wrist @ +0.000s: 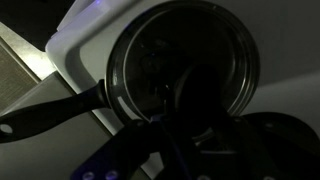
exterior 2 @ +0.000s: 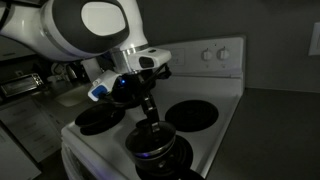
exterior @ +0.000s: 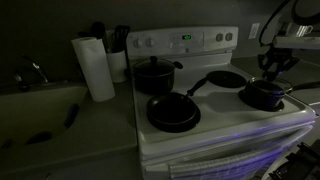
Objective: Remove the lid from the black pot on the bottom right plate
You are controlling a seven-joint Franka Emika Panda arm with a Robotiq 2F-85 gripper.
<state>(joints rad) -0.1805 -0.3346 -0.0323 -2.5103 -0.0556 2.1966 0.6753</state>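
Fingers (exterior 2: pixel 149 113) sit at the lid (wrist: pixel 185 60) on the black pot (exterior: pixel 264 96), grip unclear; frying pan (exterior: pixel 172 112) stands near.

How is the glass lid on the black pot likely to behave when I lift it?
The glass lid looks see-through inside a metal rim, so it is probably rigid, fairly heavy for its size, and breakable if knocked. Its glossy surface suggests it is slippery. Being round, it could roll if set down on edge.
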